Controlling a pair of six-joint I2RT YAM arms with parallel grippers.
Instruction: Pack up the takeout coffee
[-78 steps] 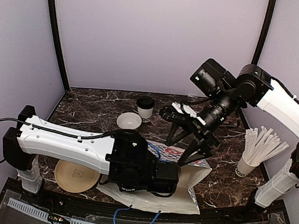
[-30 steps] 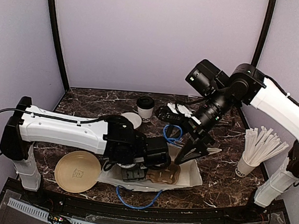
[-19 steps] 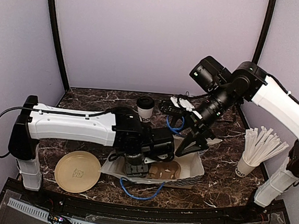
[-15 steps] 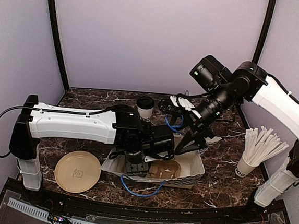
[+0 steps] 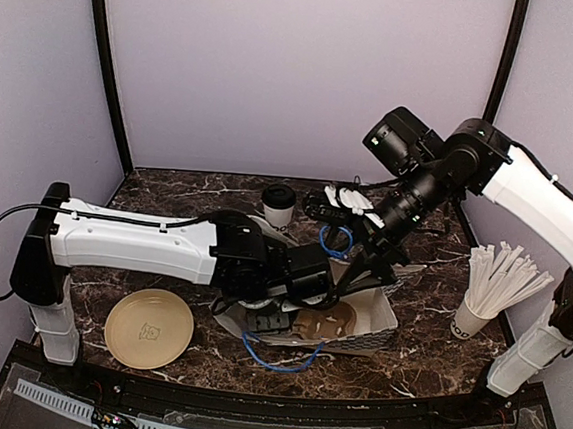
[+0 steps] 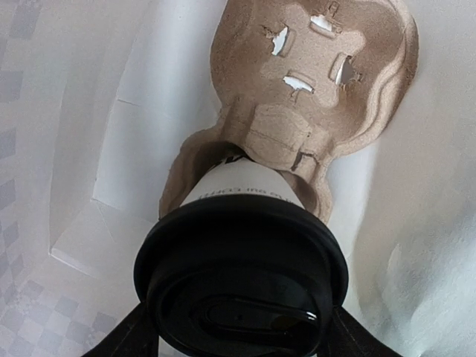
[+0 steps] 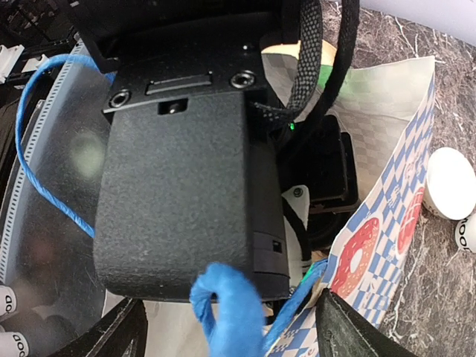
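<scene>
Lidded cup (image 6: pixel 245 223) gripped in left pincer (image 6: pixel 236 336).

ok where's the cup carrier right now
The carrier lies inside the open bag, front centre in the top view; in the left wrist view the left gripper holds the lidded cup at its near pocket.

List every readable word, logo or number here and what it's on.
"OOD", partly out of frame: white cup, right wrist view.
Dark print on the lidded cup in the left claw: too blurred to read.
Print on the cup of sticks, mark on the plate: too small to read.
</scene>
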